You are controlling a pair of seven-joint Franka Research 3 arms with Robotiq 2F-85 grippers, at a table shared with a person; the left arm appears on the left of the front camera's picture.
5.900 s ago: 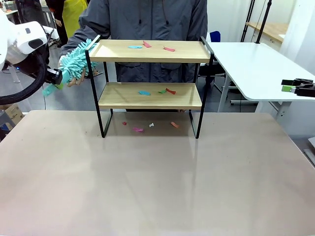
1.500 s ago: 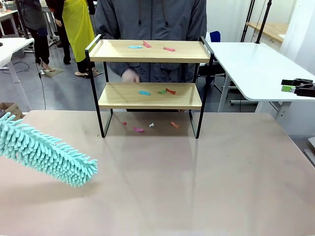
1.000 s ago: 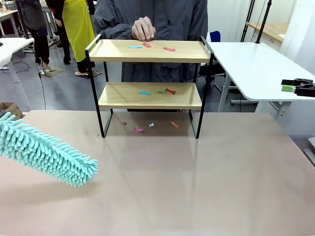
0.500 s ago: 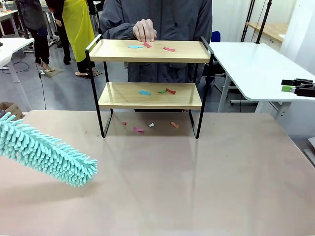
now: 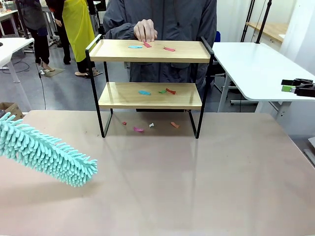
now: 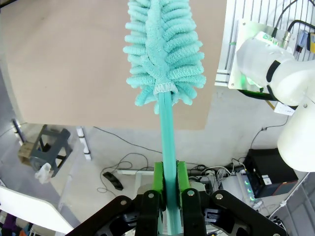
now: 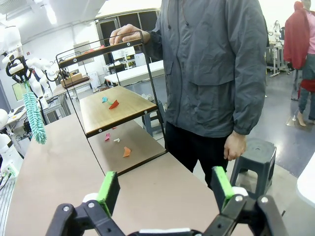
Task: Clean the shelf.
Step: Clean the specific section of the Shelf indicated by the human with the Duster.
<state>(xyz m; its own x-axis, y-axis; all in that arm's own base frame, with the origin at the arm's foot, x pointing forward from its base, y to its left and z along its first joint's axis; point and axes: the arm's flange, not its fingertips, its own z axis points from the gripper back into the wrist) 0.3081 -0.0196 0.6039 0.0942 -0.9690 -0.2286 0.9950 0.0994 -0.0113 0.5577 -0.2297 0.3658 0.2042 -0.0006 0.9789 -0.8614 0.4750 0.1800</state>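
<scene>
The shelf (image 5: pixel 189 52) stands at the far side of the table (image 5: pixel 206 187), with paper scraps (image 5: pixel 169 48) on both boards and beneath it. The left gripper (image 6: pixel 167 191) is clenched on the handle of a teal duster (image 5: pixel 47 152), low and well left of the shelf. The right gripper (image 7: pixel 165 184) is released and empty. A person's hand (image 5: pixel 145 30) seems to touch the shelf's top board. I would wait for the hand to clear. Then lift the duster level with the top board and sweep it first, between the side rails.
</scene>
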